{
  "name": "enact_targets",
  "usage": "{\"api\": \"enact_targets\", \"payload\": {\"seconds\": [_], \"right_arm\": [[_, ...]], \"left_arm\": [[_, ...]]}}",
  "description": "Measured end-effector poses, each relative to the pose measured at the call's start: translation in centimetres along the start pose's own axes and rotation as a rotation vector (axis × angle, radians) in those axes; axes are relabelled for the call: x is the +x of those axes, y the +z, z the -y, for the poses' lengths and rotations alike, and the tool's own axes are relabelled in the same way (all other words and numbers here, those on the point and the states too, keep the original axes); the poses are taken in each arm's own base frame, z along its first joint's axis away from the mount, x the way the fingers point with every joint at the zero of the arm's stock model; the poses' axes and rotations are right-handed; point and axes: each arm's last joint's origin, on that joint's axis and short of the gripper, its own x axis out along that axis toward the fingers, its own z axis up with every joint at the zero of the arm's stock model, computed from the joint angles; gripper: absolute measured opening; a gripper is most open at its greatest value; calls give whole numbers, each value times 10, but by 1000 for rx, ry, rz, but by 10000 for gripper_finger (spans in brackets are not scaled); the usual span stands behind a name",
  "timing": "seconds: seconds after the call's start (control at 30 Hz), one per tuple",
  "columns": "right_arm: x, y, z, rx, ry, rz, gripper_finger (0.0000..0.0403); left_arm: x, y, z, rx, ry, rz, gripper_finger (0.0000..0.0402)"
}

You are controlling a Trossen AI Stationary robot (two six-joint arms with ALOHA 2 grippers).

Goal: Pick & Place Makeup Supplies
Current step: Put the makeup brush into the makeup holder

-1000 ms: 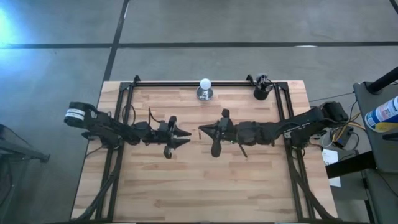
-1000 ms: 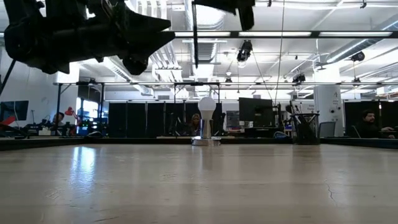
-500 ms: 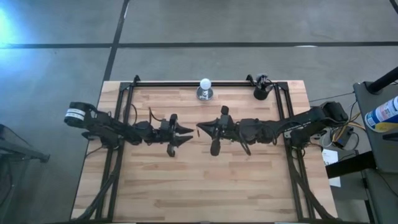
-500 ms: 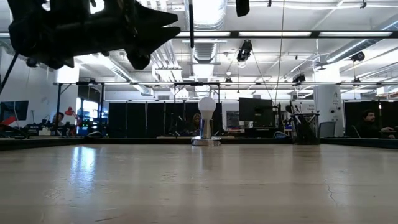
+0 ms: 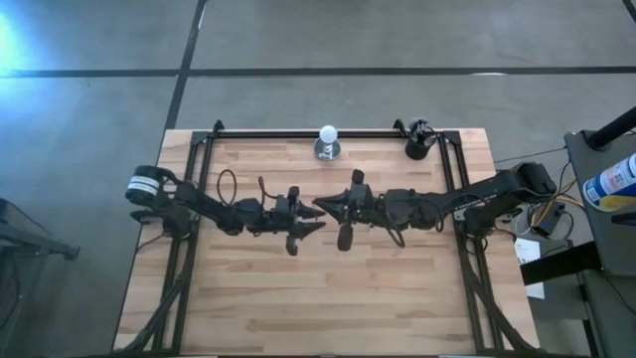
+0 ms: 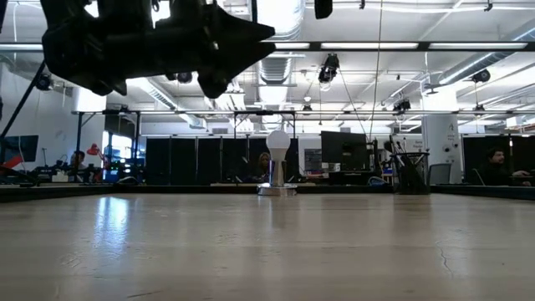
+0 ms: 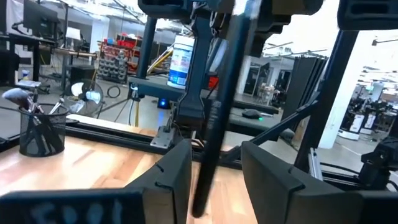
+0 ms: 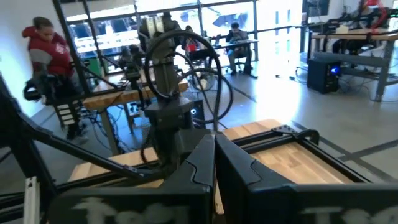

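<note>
The deciding relation is at mid-bench, where the two arms meet tip to tip above the bench [image 5: 298,308]. The right gripper [image 5: 320,206] is pressed together and appears to pinch the upper end of one dark makeup stick [image 7: 217,118]. The stick hangs from it with its long axis close to upright, leaning slightly, and its lower end is clear of the wood. The left gripper [image 7: 214,180] is partly open and level with the stick's lower part. The stick lies in the gap between its fingers [image 7: 174,174] and appears to touch neither. The left arm is therefore placed to receive it by closing. Other brushes [image 7: 15,96] stand in the black cup [image 5: 417,140] at the bench's far right corner, well apart from both grippers.
</note>
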Motion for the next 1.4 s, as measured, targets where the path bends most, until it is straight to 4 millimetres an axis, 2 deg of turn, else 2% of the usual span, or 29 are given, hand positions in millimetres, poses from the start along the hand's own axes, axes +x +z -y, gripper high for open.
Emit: {"api": "enact_targets", "payload": {"seconds": [0.3,0.43,0.6,0.83,1.07,1.27,1.4], "right_arm": [[0,-1,0,-5,8,-2,8],[0,-3,0,-11,7,-14,8],[0,-5,1,-21,4,-36,8],[-1,-10,2,-41,-7,-81,8],[-7,-32,6,-77,-50,-304,8],[-20,-62,9,-41,-98,-485,9],[-31,-83,4,7,-38,-549,14]], "left_arm": [[-1,0,2,35,-53,-4,127],[-4,-2,1,38,-49,-18,90],[-8,1,1,31,-60,-13,15],[-12,0,1,36,-91,-27,1],[-15,-6,-1,72,-84,-68,0],[-20,-13,-2,85,-59,-216,0],[-27,-11,6,60,-71,-302,0]]}}
